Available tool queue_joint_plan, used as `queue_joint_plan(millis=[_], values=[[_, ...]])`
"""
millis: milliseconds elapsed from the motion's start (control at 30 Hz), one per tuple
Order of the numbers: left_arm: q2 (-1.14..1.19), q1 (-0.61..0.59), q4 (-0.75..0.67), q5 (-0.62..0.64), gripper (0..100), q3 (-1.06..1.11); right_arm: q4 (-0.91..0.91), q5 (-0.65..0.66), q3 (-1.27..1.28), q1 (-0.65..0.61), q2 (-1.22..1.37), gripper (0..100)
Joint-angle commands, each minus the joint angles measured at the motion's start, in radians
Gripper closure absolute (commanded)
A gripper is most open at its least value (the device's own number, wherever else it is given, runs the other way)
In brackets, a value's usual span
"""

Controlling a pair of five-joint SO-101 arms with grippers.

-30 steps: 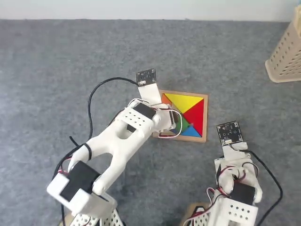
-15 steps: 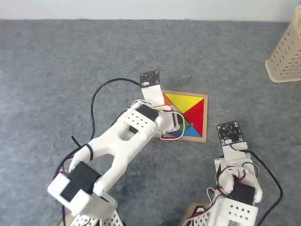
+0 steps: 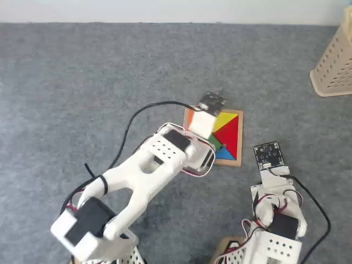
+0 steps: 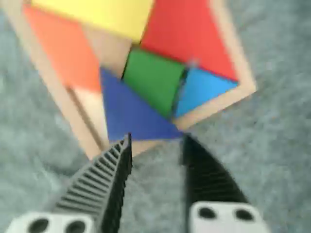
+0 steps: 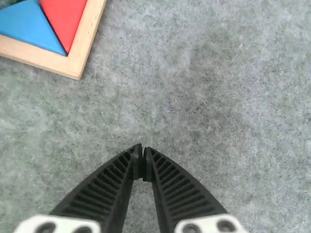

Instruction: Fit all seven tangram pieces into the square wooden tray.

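1. Right of centre in the high view, flat on the grey carpet [image 3: 82, 82]: the square wooden tray [image 3: 240, 140], its left part covered by the left arm [image 3: 148, 170] reaching up from the lower left.
2. Inside the tray, seen from above: yellow triangle [image 3: 225, 119] along the upper side, red triangle [image 3: 232, 137] against the right rim, light blue triangle [image 3: 224, 154] at the lower rim, a sliver of orange piece [image 3: 190, 117] at the upper left corner, a bit of green square [image 3: 216, 144] beside the wrist.
3. In the left wrist view: green square [image 4: 153, 80] touching the light blue triangle [image 4: 201, 90] and the dark blue triangle [image 4: 129, 114], with orange piece [image 4: 63, 53], yellow triangle [image 4: 97, 14] and red triangle [image 4: 187, 34] around them.
4. Two patches of bare tray floor there: one between orange, yellow and green, one between the dark blue triangle and the rim [image 4: 237, 60]. Blurred, so edges unclear.
5. Fingers of the left gripper [image 4: 156, 141] spread apart, nothing between them, tips at the tray's rim by the dark blue triangle. Touching or not: cannot tell.
6. Fingertips of the right gripper [image 5: 142, 150] pressed together, holding nothing, over bare carpet, apart from the tray corner [image 5: 82, 43] with its light blue [image 5: 26, 24] and red [image 5: 63, 17] triangles.
7. Lower right of the high view: right arm [image 3: 275, 214], near the tray's lower right corner.
8. Upper right edge: beige perforated basket [image 3: 336, 55]. Arcing over the left arm: black cable [image 3: 137, 118].
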Motion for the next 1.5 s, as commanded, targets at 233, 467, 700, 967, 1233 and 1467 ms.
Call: queue_joint_plan(millis=[233,467,700,967,1233,1467], values=[[0.038,0.008,-0.242,-0.114,98,-0.007,0.010,0.008,0.018,0.013,-0.015,99.1],[0.084,0.038,-0.247,-0.160,98,-0.035,0.010,0.008,0.018,0.013,-0.015,99.1],[0.094,0.048,-0.250,-0.160,98,-0.018,0.010,0.008,0.018,0.013,-0.015,99.1],[0.094,0.049,-0.253,-0.161,98,-0.004,0.010,0.008,0.018,0.013,-0.015,99.1],[0.094,0.048,-0.252,-0.161,98,-0.002,0.010,0.008,0.018,0.013,-0.015,99.1],[0.095,0.048,-0.253,-0.161,98,0.007,0.010,0.008,0.018,0.013,-0.015,99.1]])
